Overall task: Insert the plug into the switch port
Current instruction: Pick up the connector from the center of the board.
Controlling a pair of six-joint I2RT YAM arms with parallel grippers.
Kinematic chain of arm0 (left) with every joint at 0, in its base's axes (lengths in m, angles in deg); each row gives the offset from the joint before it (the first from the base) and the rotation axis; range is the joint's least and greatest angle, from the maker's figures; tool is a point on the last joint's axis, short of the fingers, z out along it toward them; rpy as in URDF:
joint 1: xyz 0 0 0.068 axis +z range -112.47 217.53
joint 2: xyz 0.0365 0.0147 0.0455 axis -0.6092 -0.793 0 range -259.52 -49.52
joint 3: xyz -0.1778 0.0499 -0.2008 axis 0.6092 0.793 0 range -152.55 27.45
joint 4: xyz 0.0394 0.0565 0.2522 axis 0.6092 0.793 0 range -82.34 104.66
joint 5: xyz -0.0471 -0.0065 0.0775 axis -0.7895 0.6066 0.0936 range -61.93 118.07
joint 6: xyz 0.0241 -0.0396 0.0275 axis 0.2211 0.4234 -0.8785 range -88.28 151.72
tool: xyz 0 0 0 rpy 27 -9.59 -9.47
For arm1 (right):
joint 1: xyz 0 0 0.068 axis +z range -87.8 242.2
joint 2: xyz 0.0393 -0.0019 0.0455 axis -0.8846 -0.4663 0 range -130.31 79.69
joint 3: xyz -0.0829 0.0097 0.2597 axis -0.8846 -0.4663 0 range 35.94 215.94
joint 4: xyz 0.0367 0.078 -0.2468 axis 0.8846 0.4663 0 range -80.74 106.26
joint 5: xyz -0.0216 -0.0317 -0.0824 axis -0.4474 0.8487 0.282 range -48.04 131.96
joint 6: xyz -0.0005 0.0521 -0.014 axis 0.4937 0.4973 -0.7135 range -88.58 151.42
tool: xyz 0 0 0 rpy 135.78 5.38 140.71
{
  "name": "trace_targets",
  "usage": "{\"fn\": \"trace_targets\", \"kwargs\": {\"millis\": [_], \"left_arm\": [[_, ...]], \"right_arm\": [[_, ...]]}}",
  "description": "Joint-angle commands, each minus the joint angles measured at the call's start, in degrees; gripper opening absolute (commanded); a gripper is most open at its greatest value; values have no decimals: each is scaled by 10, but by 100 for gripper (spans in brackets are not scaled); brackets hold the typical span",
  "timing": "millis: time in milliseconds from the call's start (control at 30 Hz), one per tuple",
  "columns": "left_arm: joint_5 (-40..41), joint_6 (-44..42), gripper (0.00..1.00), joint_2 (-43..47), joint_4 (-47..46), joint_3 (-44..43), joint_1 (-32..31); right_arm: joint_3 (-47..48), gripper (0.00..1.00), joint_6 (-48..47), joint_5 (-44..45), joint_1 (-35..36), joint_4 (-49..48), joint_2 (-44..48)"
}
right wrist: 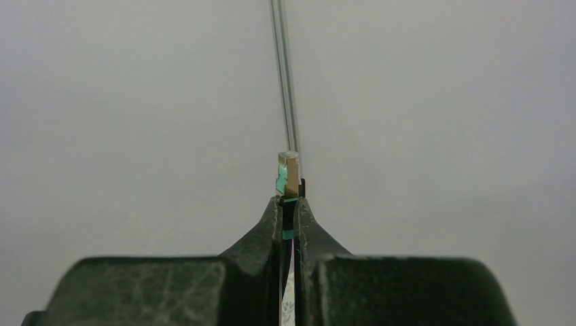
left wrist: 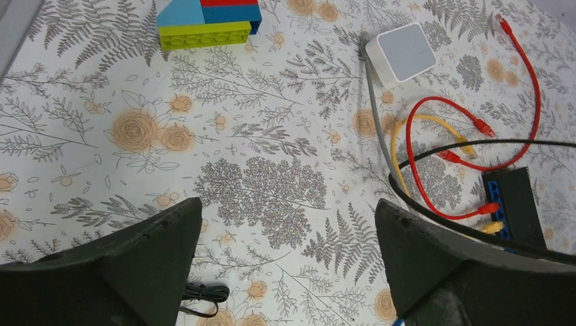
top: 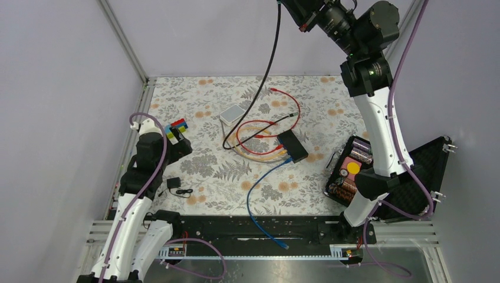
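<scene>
Pinching boxy metallic plug [right wrist: 290, 173], right tool [right wrist: 289, 202], flat black switch [top: 292, 146]

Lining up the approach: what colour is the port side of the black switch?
Blue; the port side shows best in the left wrist view.

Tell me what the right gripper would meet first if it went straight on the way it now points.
Probably the grey wall. The right gripper, its fingers shut on the plug, faces only that wall, with a thin upright line straight ahead. The distance is unclear.
</scene>
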Motion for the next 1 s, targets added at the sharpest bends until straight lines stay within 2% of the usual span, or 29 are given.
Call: {"fn": "trace_targets", "kwargs": {"millis": [0,167,233,300,400,500,567,667,900,967], "left_arm": [[-32,-2,99,-7,-40,-3,4],[-174,-57,96,-19,-74,6,3],[-246,-71,92,-25,-95,15,3],[-288,-74,87,-28,-109,29,-1],[-269,-59,83,-14,-151,62,-28],[-295,-93,83,23,-259,125,-89],[-264,-99,84,50,-319,158,-130],[-271,-108,82,38,-393,180,-174],[-256,-135,79,-29,-478,214,-261],[-218,-139,80,-37,-488,226,-279]], "right_arm": [[26,1,-19,-41,-7,-2,5],[88,2,71,-20,-17,-45,2],[126,2,102,24,-20,-38,-4],[126,2,119,68,-20,-35,6],[71,2,134,148,-20,-36,40],[24,3,133,193,-20,-24,66],[15,3,132,191,-20,-16,69],[8,3,139,191,-20,-4,67],[13,3,140,186,-20,7,57],[14,3,134,185,-21,10,56]]}}
